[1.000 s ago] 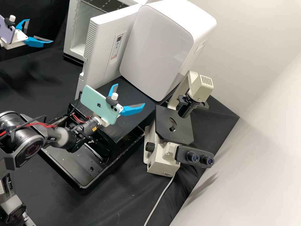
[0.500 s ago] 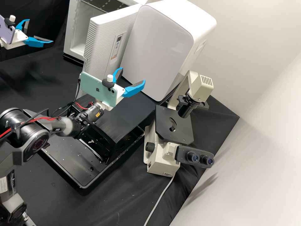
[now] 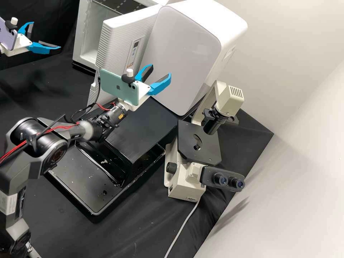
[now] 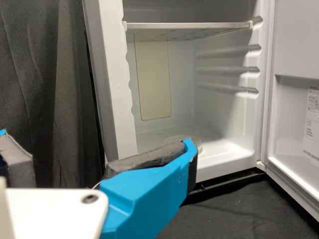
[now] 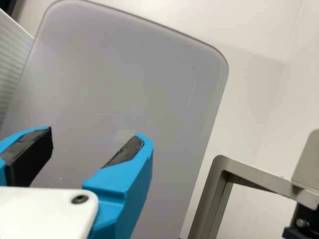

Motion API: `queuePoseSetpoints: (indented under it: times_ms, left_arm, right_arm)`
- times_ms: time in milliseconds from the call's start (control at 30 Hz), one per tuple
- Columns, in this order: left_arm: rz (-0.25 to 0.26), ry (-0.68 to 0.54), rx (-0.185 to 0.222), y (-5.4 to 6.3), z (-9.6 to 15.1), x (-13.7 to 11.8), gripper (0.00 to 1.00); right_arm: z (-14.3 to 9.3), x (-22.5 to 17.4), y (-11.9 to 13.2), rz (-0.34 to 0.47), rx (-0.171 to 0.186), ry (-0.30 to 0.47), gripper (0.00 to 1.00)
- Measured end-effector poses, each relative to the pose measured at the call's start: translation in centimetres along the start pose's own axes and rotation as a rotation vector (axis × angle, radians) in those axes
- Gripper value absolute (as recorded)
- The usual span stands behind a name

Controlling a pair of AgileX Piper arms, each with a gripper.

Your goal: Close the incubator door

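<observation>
Beyond your right claw (image 3: 160,71) you have the big white box with a smooth, round-cornered grey-white front (image 3: 182,46); ahead of your left claw (image 3: 46,35) you see the white, box-shaped incubator (image 3: 79,37), its chamber uncovered and a thin white shelf (image 4: 189,26) inside; the white slab of an incubator door, finely ribbed on its outer face (image 3: 122,41), stands wide open between the two claws, near the right one, though you cannot tell whether they touch. Below your right claw sits the low black stand with a flat top (image 3: 143,125), beside the shallow black tray (image 3: 75,182) dotted with droplets; off to one side and lower is the cream metal microscope with a black stage (image 3: 186,182). Your right claw holds its blue fingers apart, with nothing between them; your left claw's are spread too, equally unladen. Smallest, behind those fingers, come the mint-green phone (image 3: 118,86) on your right claw and the purple phone (image 3: 9,37) on your left.
</observation>
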Motion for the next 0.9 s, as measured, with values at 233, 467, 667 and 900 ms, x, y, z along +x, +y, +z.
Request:
queuePoseSetpoints:
  times_ms: [233, 467, 667, 900]
  left_arm:
    - [0.0, 0.0, 0.0, 0.0, 0.0, 0.0, 1.0]
    - [0.0, 0.0, 0.0, 0.0, 0.0, 0.0, 1.0]
    - [0.0, 0.0, 0.0, 0.0, 0.0, 0.0, 1.0]
    - [0.0, 0.0, 0.0, 0.0, 0.0, 0.0, 1.0]
  right_arm:
    - [-0.7, 1.7, -0.8, -0.024, -0.031, 0.01, 0.0]
    - [-2.0, 3.0, -1.1, -0.012, -0.054, 0.028, 0.0]
    - [-3.2, 3.7, -1.4, -0.013, -0.06, 0.042, 0.0]
    - [-4.6, 3.6, -2.0, -0.034, -0.058, 0.066, 0.0]
